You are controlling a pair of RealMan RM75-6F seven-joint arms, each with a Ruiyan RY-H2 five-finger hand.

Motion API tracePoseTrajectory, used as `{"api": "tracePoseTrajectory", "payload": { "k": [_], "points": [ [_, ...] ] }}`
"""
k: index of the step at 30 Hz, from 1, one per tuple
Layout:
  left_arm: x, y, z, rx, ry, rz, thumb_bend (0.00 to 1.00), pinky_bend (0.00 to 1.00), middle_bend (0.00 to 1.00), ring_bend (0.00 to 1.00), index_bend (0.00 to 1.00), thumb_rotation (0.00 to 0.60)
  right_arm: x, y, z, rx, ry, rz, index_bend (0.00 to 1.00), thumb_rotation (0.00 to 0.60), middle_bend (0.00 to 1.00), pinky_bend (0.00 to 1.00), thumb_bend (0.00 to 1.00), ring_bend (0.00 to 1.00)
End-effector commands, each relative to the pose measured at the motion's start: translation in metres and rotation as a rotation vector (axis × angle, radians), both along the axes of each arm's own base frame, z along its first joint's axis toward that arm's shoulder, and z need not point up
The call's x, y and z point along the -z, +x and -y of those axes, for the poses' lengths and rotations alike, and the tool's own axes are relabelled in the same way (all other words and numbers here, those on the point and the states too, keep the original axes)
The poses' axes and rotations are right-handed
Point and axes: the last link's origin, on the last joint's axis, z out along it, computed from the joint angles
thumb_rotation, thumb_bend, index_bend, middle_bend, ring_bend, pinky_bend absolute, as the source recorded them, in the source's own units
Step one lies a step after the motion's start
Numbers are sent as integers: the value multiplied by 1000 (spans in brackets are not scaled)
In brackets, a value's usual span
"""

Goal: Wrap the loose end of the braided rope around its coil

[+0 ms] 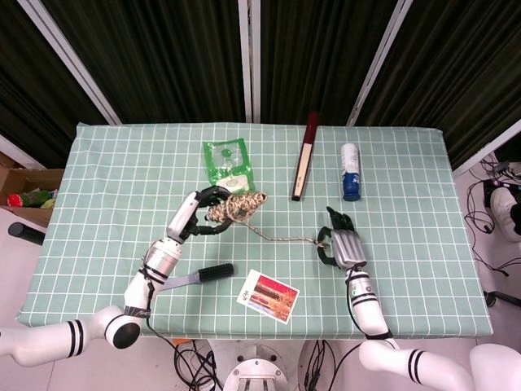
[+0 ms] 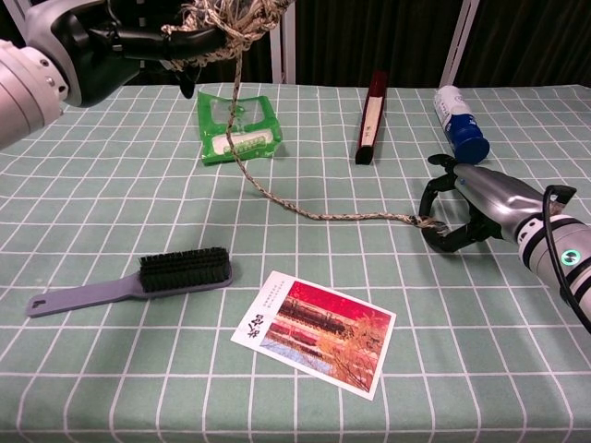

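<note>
overhead, left hand (image 1: 198,213): grips the rope coil (image 1: 237,206), raised above the table (image 1: 122,171).
right hand (image 2: 462,208): fingers curled around the loose end (image 2: 423,221), which lies on the cloth.
rope strand (image 2: 277,198): trails from coil to loose end.

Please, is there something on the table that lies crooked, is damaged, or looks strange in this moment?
Only mildly. The postcard lies skewed to the cloth's grid near the front edge, and the green packet sits slightly askew too. The braided rope trails loose from the coil in the left hand to the right hand. Nothing looks spilled or damaged.
</note>
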Motion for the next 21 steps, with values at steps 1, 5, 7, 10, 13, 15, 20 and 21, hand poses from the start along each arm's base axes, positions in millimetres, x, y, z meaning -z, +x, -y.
{"api": "tracePoseTrajectory", "payload": {
  "k": [1, 5, 7, 10, 13, 15, 20, 21],
  "points": [
    [0, -1, 0, -2, 0, 0, 455, 641, 792, 648, 798, 600, 1, 0, 1, 1, -5, 4, 548, 600, 0, 0, 422, 0],
    [0, -1, -1, -4, -3, 0, 455, 641, 792, 648, 798, 600, 3, -1, 3, 1, -13, 9, 578, 600, 0, 0, 465, 0],
    [0, 0, -1, -3, -5, 0, 455, 641, 792, 648, 798, 600, 3, -2, 3, 0, -18, 7, 596, 600, 0, 0, 475, 0],
    [0, 0, -1, -1, -6, 1, 455, 641, 792, 648, 798, 600, 3, -2, 4, 1, -23, 7, 623, 600, 0, 0, 477, 0],
    [0, 0, -1, -2, -7, 2, 455, 641, 792, 648, 798, 600, 2, -1, 4, -2, -33, 7, 648, 600, 3, 0, 477, 0],
    [0, 0, -1, -5, -11, 8, 455, 641, 792, 648, 798, 600, 1, -1, 5, -5, -47, 14, 671, 600, 10, 0, 478, 0],
    [-2, -2, -2, -20, -20, 28, 455, 641, 792, 648, 798, 600, -16, 2, 11, -17, -107, 66, 747, 600, 73, 0, 494, 0],
    [-2, -3, -2, -26, -18, 34, 455, 641, 792, 648, 798, 600, -20, 3, 12, -28, -117, 81, 770, 600, 83, 0, 498, 0]
  ]
}}
